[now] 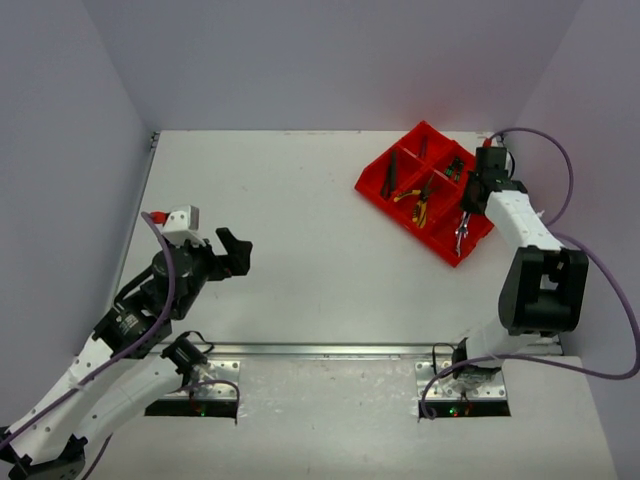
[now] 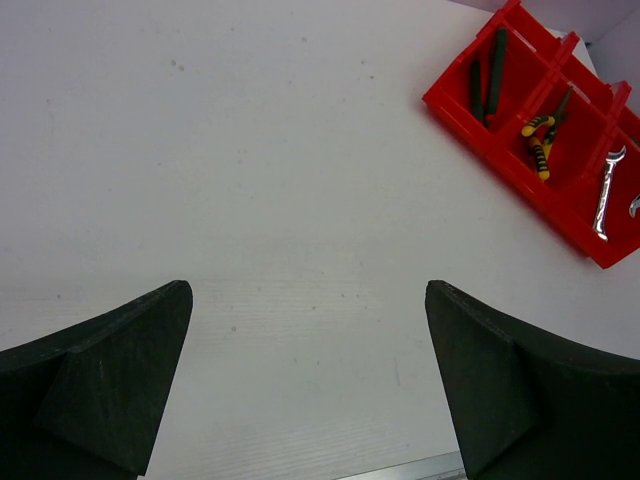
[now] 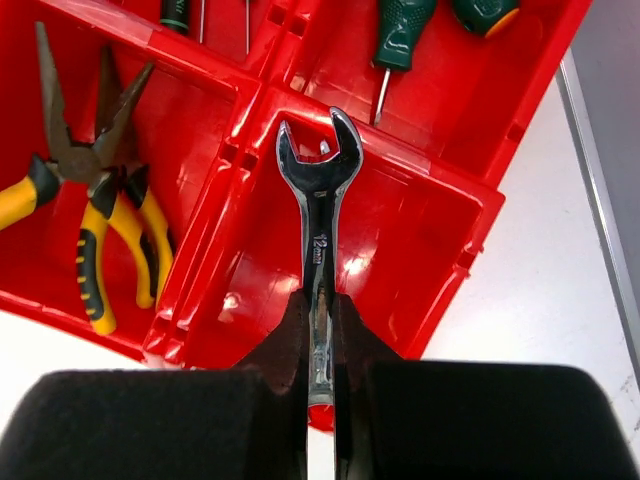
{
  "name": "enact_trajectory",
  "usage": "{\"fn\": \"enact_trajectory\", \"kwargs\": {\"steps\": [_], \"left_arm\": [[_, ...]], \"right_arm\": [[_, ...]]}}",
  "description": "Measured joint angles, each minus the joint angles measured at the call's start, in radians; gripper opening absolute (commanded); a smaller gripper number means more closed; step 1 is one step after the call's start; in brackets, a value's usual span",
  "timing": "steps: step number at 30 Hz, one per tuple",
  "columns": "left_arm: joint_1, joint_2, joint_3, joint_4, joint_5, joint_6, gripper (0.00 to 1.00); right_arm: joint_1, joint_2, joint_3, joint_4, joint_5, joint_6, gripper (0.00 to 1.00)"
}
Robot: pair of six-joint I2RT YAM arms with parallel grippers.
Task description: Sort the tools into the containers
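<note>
Right gripper [image 3: 318,305] pinches silver wrench [image 3: 318,215] over red tray [image 3: 425,250] — left gripper [image 2: 308,300] spread wide

White counter [image 1: 300,260], seen from above: a red divided tray [image 1: 372,190] sits flat at the far-right corner, turned diagonal to the edges, w/ one corner near the right side. Faint dark specks dot the surface. A metal strip [image 1: 330,350] and two mounting plates [image 1: 215,365] line the near edge.
</note>
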State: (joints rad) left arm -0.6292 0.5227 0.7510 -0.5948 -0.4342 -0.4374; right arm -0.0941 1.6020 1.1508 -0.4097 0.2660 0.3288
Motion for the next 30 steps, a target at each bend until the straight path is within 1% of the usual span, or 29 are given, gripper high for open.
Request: {"fn": "enact_trajectory", "kwargs": {"steps": [2,4,5,6,7,8,9,12,15,17,19,21,23,24,26,30], "left_arm": [[0.0,-0.004,0.0,0.0,0.001,0.001,1.0],[0.0,-0.006,0.0,0.001,0.001,0.002,1.0],[0.0,-0.007,0.0,0.001,0.001,0.003,1.0],[0.0,-0.006,0.0,0.001,0.001,0.003,1.0],[0.0,-0.005,0.0,0.001,0.001,0.003,1.0],[0.0,-0.005,0.0,0.001,0.001,0.003,1.0],[0.0,-0.004,0.0,0.001,0.001,0.004,1.0],[0.0,0.005,0.0,0.004,0.001,0.004,1.0],[0.021,0.044,0.0,0.013,0.003,0.007,1.0],[0.065,0.08,0.0,0.014,0.006,0.01,1.0],[0.134,0.106,0.0,0.013,0.008,0.01,1.0],[0.21,0.115,0.0,0.014,0.003,0.01,1.0],[0.259,0.134,0.0,0.01,-0.008,0.01,1.0],[0.273,0.136,0.0,0.009,-0.019,0.01,1.0],[0.277,0.135,0.0,0.009,-0.039,0.011,1.0],[0.277,0.132,0.001,0.024,-0.071,0.038,1.0]], "right_arm": [[-0.001,0.04,0.016,0.01,0.002,-0.009,0.23],[-0.002,0.078,0.032,0.018,0.003,-0.017,0.53],[-0.002,0.092,0.036,0.019,0.004,-0.019,0.59],[-0.002,0.1,0.038,0.018,0.003,-0.017,0.67],[-0.002,0.102,0.038,0.014,0.004,-0.016,0.82],[-0.002,0.101,0.038,0.011,0.006,-0.019,0.93],[-0.002,0.098,0.04,0.009,0.007,-0.022,0.99],[-0.002,0.087,0.055,-0.016,0.002,-0.014,0.99],[0.002,0.022,0.053,-0.049,-0.037,-0.005,0.99],[0.012,-0.071,0.031,-0.066,-0.065,0.002,0.99],[0.04,-0.198,0.002,-0.081,-0.092,0.008,0.99],[0.098,-0.324,-0.008,-0.116,-0.11,0.009,0.99],[0.165,-0.429,-0.008,-0.143,-0.127,0.012,0.99],[0.203,-0.479,-0.009,-0.156,-0.138,0.013,0.99],[0.237,-0.557,-0.012,-0.201,-0.144,0.016,0.99],[0.24,-0.694,-0.056,-0.275,-0.136,0.014,0.99]]}}
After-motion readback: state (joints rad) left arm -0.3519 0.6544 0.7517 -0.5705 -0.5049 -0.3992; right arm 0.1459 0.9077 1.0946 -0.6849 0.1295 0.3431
